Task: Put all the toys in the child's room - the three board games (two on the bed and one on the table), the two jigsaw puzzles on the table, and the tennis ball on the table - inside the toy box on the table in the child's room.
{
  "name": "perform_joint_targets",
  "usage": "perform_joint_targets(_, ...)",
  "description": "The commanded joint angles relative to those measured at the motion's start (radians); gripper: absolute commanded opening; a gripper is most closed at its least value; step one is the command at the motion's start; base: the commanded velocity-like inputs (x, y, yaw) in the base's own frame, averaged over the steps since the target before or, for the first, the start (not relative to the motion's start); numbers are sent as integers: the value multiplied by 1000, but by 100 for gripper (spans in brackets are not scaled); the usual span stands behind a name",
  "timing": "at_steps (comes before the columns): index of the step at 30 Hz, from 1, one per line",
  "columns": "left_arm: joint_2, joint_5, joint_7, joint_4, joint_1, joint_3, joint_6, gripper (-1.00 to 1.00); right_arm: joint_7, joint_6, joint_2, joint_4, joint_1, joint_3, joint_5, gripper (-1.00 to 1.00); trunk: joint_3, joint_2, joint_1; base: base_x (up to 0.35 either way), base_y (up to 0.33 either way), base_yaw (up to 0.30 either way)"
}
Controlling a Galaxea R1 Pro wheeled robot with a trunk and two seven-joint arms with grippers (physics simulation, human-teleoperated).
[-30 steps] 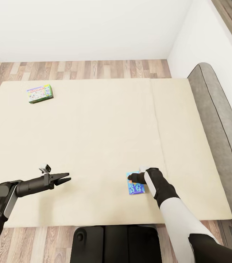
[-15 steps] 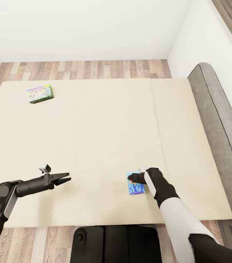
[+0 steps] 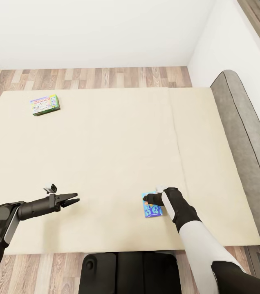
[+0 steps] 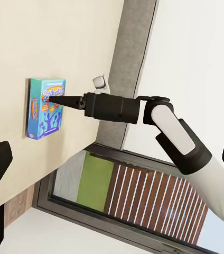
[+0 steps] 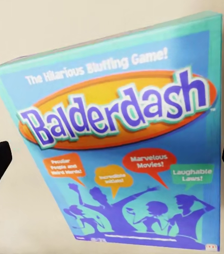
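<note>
Flat blue "Balderdash" game box [image 5: 114, 137], orange oval logo, purple silhouettes, lying on cream mattress bed [image 3: 105, 155]. Right hand [image 3: 147, 199] hovers above it, fingers spread. Left hand [image 3: 73, 200]: fingers apart.

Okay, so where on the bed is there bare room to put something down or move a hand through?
Most of the cream bed is bare: the wide middle stretch between the green-bordered board game at the far left corner and the blue Balderdash box near the front edge. The strip along the grey headboard is free too. It is crowded only around the right gripper over the Balderdash box.
</note>
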Motion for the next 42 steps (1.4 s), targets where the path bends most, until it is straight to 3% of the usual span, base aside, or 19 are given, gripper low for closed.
perform_joint_targets(1, 0, 1, -3, 0, 0, 0, 11, 100, 1, 4, 1, -1, 0, -5, -2, 100, -1, -2, 1, 0, 7, 0)
perform_joint_targets(42, -1, 0, -3, 1, 0, 0, 9, 100, 1, 4, 1, -1, 0, -5, -2, 100, -1, -2, 1, 0, 17, 0)
